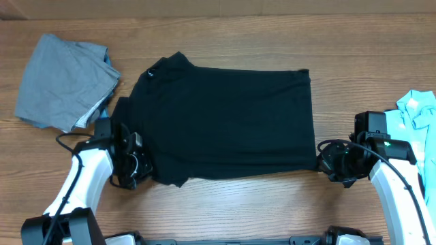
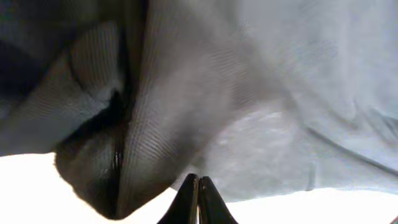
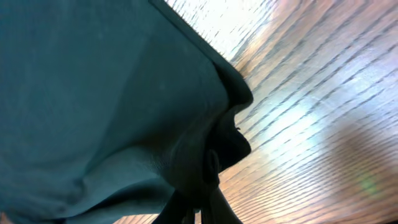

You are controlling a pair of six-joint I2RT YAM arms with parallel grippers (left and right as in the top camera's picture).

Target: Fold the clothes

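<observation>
Nearest to us, the two fingers of the left gripper (image 2: 199, 186) are pressed together. The cloth of the black shirt (image 1: 225, 122) bunches into folds right at their tips, but we judge that they hold none of it, at the sleeve end of the edge that lies closest to the arms. The right gripper (image 3: 202, 198) is clenched on the cloth. The hem corner is gathered into a small knot directly over its fingers, and the bare wood of the table (image 3: 323, 93) shows just past that corner. Between the two grippers the shirt lies spread and nearly flat, with the collar on the left gripper's side and the hem on the right gripper's side. We think both near corners are to be held at once so that this edge can rise evenly and be carried over toward the far edge without the cloth twisting. That is our reading of the step, and no fold is made yet. Farther away, beyond the left gripper and to its outer side, a grey garment (image 1: 65, 82) rests in a loose pile close to the shirt's far sleeve. Beyond the right gripper, also to its outer side, a light-blue garment (image 1: 419, 112) lies partly behind the arm. Probably they are kept aside so that the middle stays free for folding.
</observation>
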